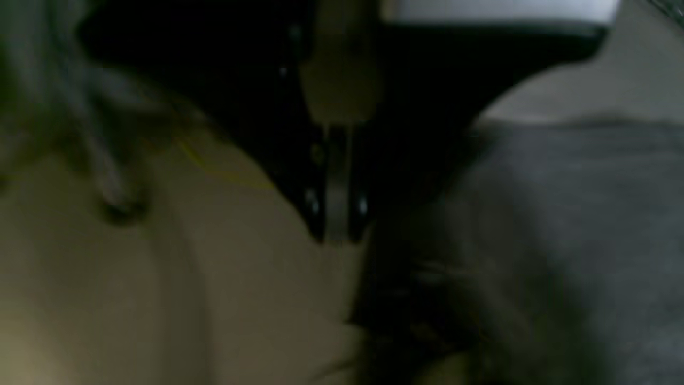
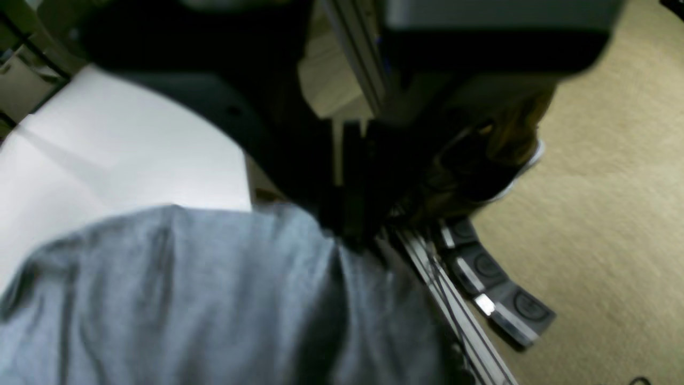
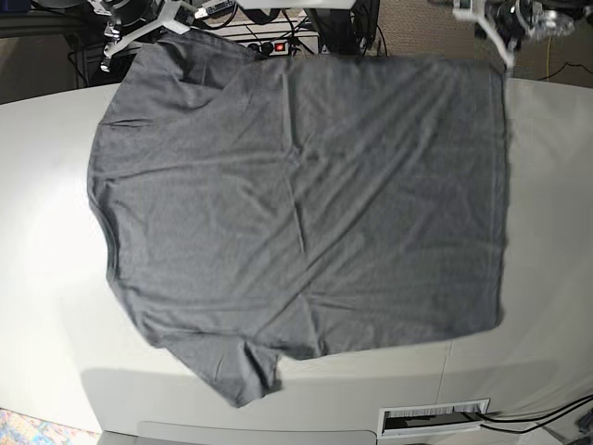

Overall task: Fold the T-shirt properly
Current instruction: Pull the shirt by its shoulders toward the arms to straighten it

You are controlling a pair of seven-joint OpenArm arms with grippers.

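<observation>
Grey T-shirt (image 3: pixel 306 204) spread flat, lightly creased, its far edge pinched in both closed jaws.

My rig, as I see it. Left gripper (image 1: pixel 336 235): black housing, two dark fingers with small bright screw heads near the tips, a pale olive panel above them. Right gripper (image 2: pixel 350 235): black body, blurred, with a grey slab across its top. In the base view I see white angular brackets on both arms at the far edge.
</observation>
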